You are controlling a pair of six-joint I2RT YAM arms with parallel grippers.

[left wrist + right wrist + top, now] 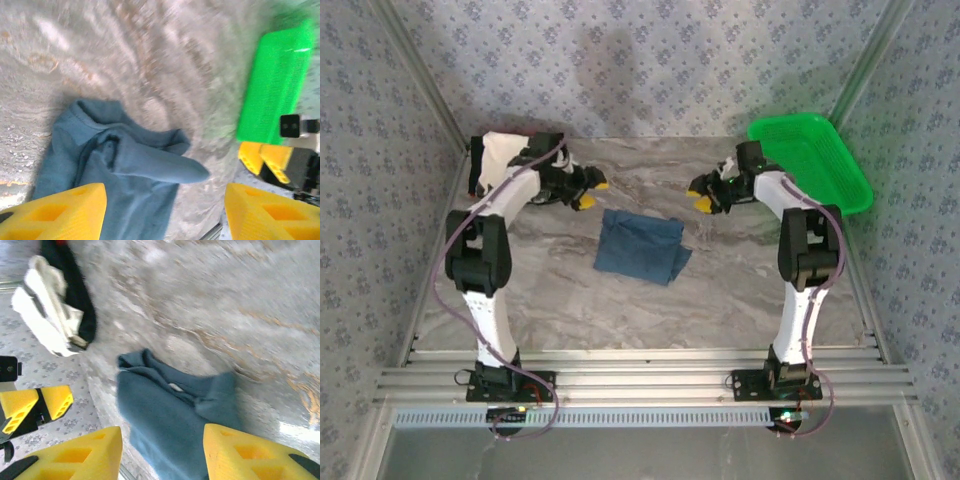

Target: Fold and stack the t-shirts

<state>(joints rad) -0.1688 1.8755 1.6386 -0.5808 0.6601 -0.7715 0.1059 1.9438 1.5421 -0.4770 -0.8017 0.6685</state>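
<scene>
lying rumpled in a loose fold at the middle of the bench (740, 290), the teal shirt (640, 247) sits between your two tools and touches neither. the cream shirt (500, 155) with black edges is bunched at the far left corner, partly hidden behind the left arm. your left tool (592, 193) and right tool (700, 195) both hang released, holding nothing. the right wrist view shows a pale spot among the teal folds; the left wrist view shows the green basket (277, 80), blurred.
</scene>
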